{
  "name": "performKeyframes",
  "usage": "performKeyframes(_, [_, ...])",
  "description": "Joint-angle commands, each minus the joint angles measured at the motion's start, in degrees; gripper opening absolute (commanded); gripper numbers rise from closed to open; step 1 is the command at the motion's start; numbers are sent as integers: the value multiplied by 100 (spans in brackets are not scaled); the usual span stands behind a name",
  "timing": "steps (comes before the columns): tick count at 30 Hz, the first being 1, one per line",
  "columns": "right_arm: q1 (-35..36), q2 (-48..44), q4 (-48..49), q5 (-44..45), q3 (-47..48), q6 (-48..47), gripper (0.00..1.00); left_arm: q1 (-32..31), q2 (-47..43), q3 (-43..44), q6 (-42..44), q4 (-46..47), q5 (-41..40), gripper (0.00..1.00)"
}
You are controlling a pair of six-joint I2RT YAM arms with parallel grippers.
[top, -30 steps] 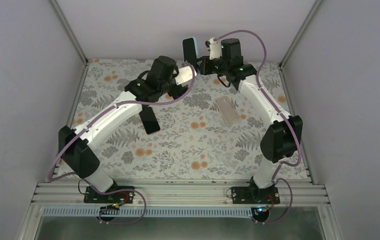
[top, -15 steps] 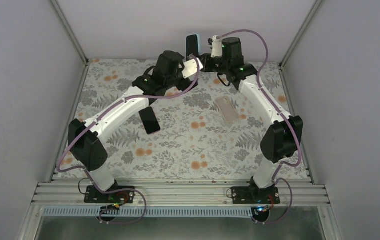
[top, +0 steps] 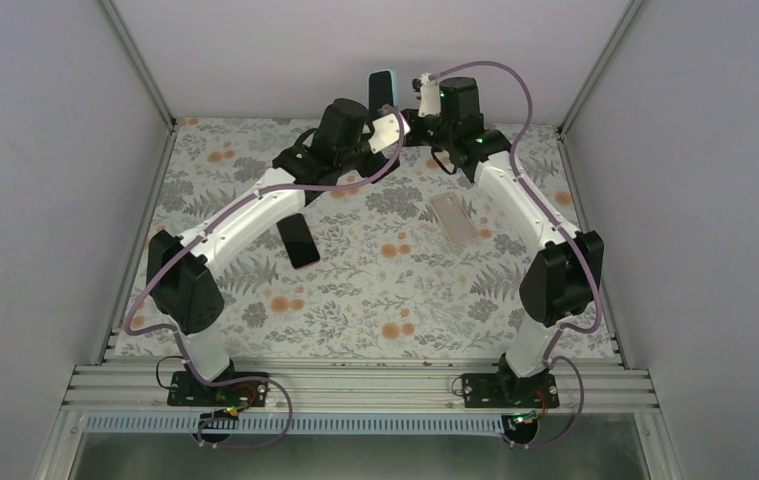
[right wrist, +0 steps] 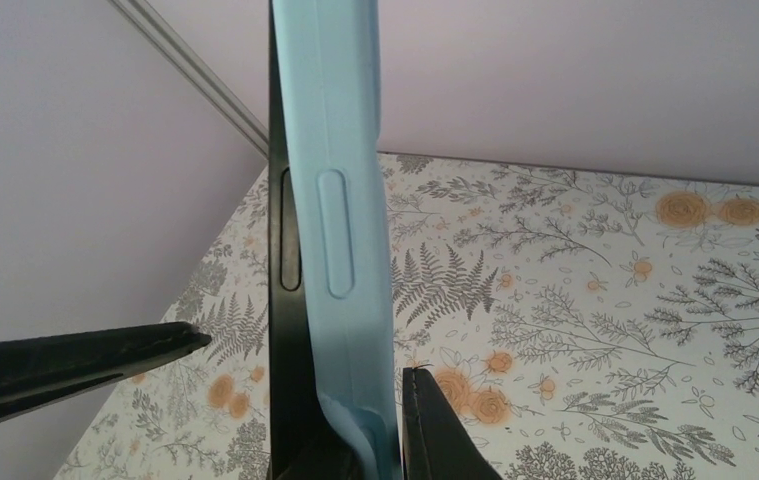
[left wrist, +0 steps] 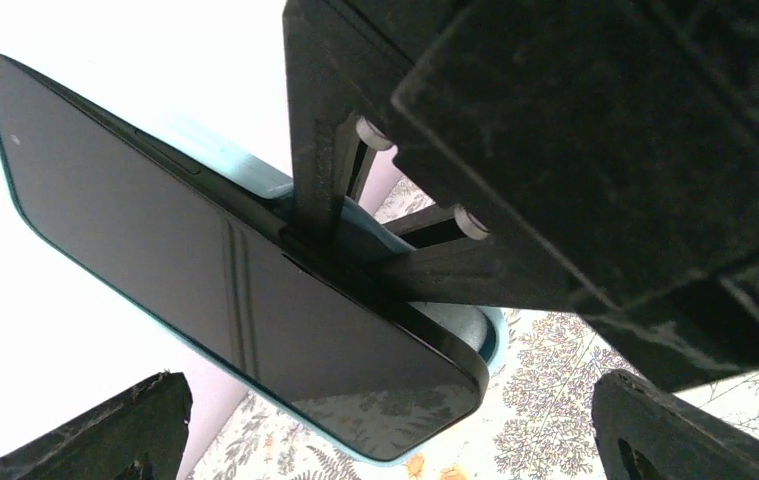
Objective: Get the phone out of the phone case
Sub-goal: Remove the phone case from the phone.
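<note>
Floral-print table (top: 375, 300), far edge: phone (left wrist: 205, 290) in blue phone case (right wrist: 340, 200), held aloft and upright, right gripper (right wrist: 360, 455) clamped on it. Screen showed only from left wrist and top external views. I noted left gripper (left wrist: 395, 440) spread wide, empty.

- The left gripper (top: 387, 128) has advanced toward the right gripper (top: 411, 110).
- The phone (top: 382, 88) now lies just ahead of the left gripper's spread fingers.
- The left arm (top: 255, 205) has stretched out further.
</note>
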Motion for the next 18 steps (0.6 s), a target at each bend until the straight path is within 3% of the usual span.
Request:
performKeyframes(1, [58, -406, 581, 5, -52, -34, 3, -4, 56, 258, -139, 47, -50, 98])
performKeyframes(18, [95, -506, 741, -21, -250, -87, 3, -5, 26, 153, -73, 192, -429, 94])
